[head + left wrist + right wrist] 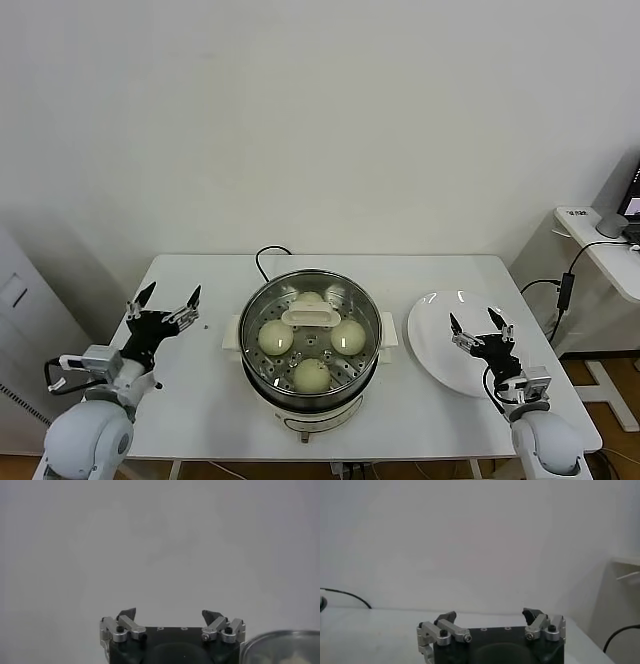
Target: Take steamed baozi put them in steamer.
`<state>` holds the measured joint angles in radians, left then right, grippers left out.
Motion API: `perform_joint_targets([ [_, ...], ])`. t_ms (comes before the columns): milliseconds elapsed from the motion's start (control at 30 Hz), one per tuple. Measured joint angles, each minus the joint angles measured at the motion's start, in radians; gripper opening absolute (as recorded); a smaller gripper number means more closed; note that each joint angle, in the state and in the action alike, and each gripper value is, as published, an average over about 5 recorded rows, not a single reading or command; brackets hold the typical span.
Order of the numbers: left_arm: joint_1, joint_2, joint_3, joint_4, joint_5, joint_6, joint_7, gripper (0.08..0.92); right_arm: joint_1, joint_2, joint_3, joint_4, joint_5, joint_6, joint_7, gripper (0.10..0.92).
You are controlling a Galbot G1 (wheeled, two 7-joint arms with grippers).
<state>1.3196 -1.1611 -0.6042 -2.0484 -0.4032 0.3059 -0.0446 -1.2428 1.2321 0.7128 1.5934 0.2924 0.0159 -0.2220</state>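
Note:
The shiny steel steamer [252, 372] stands at the table's middle, its perforated tray holding several pale cream baozi: one at the left [276, 338], one at the right [347, 336], one at the front [312, 375] and one at the back [309, 300], partly hidden by a cream handle [311, 318]. My left gripper [170, 300] is open and empty, to the left of the steamer above the table. My right gripper [479, 326] is open and empty over the white plate [432, 340]. Each wrist view shows its own spread fingers, left [170, 615] and right [490, 615].
The steamer's black cord [264, 254] runs off the table's back edge. A white side desk [600, 245] with cables stands at the right. A grey cabinet [25, 330] stands at the left. The steamer's rim shows in the left wrist view [280, 642].

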Motion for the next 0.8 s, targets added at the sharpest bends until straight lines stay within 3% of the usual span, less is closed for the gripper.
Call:
perform_joint_targets([
  [800,0.029,-0.001,-0.017,0.149,-0.069,-0.01,-0.019,0.823,-0.025,0.009,-0.009,0.026,-0.011,-0.055,0.041,0.823],
])
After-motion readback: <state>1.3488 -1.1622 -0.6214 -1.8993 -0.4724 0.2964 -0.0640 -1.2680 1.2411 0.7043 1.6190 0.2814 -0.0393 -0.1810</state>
